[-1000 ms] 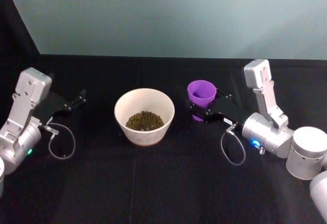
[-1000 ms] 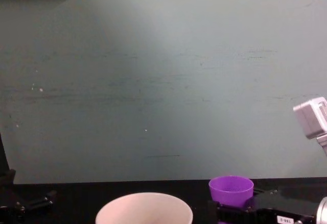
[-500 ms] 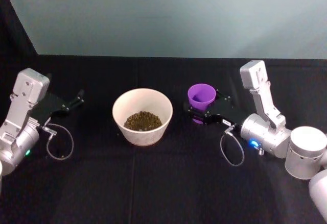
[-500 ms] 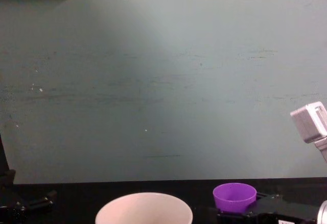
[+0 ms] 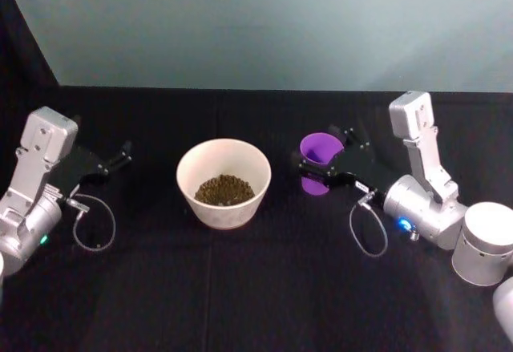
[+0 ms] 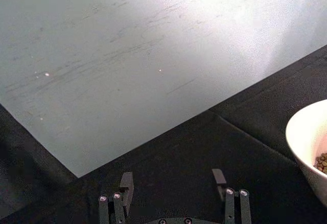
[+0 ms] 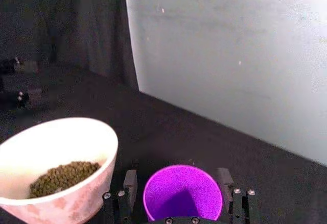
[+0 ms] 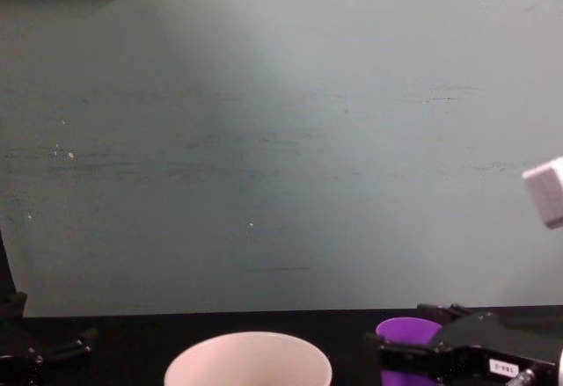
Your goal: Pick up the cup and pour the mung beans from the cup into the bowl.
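Rightward and lower than a moment ago, the cup [image 5: 321,151] sits between the right gripper's open jaws, right of the bowl [image 5: 224,182]. That bowl holds the mung beans [image 5: 223,190]; the cup looks empty, light, smooth-walled, best gripped mid-wall. Left gripper [image 5: 112,162] hangs parked far left, jaws apart.
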Motion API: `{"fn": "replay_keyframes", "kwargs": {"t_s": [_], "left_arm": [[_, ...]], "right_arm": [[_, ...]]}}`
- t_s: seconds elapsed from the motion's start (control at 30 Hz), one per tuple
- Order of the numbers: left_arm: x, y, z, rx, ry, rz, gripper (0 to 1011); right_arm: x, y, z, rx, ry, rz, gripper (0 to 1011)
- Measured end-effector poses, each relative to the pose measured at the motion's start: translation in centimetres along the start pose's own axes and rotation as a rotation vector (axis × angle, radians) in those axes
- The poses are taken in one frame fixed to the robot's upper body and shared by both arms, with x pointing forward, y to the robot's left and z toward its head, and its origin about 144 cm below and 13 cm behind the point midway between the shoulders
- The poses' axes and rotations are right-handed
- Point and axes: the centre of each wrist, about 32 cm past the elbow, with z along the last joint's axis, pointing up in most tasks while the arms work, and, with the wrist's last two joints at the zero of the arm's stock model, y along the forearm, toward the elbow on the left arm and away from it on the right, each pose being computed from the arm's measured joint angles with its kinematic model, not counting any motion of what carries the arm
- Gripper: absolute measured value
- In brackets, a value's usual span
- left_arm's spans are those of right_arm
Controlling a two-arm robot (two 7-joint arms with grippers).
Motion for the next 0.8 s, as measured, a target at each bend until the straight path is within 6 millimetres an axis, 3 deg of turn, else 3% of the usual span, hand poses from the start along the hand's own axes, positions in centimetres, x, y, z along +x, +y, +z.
{"fn": "replay_keyframes", "kwargs": {"t_s": [0.43, 0.8], "left_arm": [[0.0, 0.0, 0.0, 0.0, 0.0, 0.0, 1000], [0.0, 0.0, 0.0, 0.0, 0.0, 0.0, 1000]], "right_arm": [[-0.3, -1.6, 0.2, 0.219, -0.019, -0.072, 1003], [-0.5, -3.2, 0.2, 0.284, -0.042, -0.353, 1003]]}}
